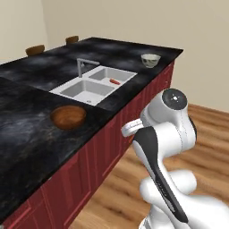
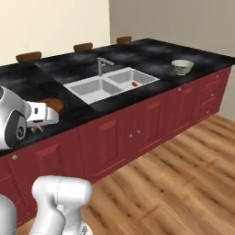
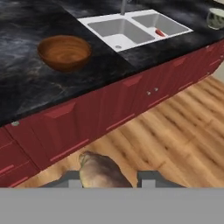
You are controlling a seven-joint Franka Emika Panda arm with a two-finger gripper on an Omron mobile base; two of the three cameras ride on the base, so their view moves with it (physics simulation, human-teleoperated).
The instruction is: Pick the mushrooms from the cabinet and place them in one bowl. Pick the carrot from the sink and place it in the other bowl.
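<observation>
Your gripper (image 3: 108, 178) hangs off the counter (image 3: 26, 83) edge over the floor, tilted down, clamped on a mushroom (image 3: 101, 171).

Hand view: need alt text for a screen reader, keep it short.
A tan mushroom sits between the gripper fingertips, above a wooden floor in front of dark red cabinets. Beyond, on the black counter, stands an empty reddish-brown bowl; to its right a pale double sink holds a small orange-red carrot, and a cream bowl shows at the top right edge.
</observation>
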